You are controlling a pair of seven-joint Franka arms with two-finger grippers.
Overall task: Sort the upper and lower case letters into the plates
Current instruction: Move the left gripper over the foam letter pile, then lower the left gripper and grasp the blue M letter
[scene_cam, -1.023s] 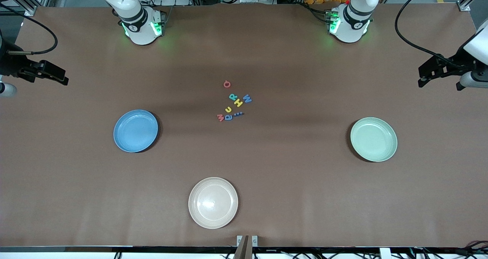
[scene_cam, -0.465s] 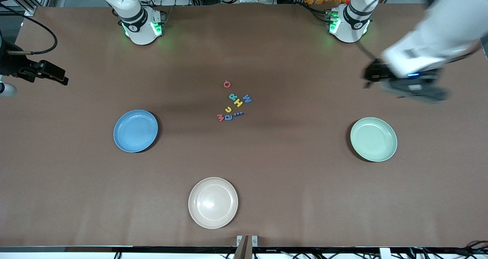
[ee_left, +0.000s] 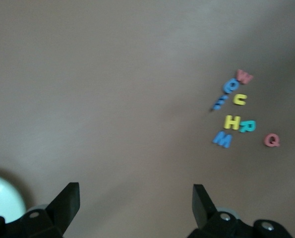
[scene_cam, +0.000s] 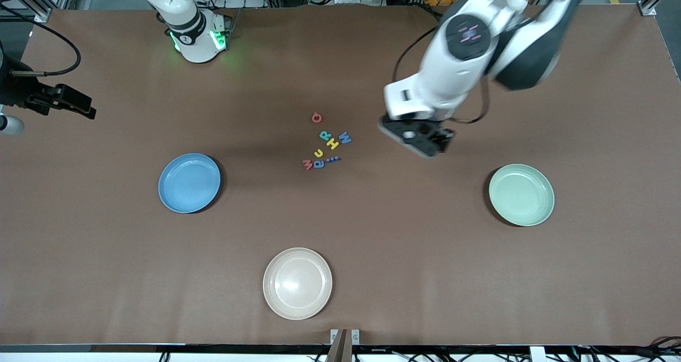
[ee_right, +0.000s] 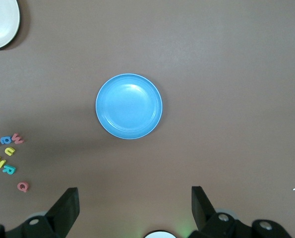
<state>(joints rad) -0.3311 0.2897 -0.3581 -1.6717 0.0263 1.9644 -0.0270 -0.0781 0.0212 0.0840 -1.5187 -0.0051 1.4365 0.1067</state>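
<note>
A: Reaching in now, the left arm has swung from the table's edge; its left gripper (scene_cam: 420, 138) hangs over bare tabletop beside the letters (scene_cam: 327, 144), toward the left arm's end. Nothing else has shifted.

B: And going across the front view?

A: First the right gripper (scene_cam: 80, 108), waiting at the table's edge, fingers wide apart and empty. Then the blue plate (scene_cam: 189, 183), round, shallow, smooth. Next the cream plate (scene_cam: 297, 283), nearest the camera. Then the small, flat, matte letters, clustered mid-table, none in a plate. Then the left gripper, fingers spread wide, holding nothing. Last, the mint plate (scene_cam: 521, 195). A plain brown table (scene_cam: 372, 245) underlies everything.
</note>
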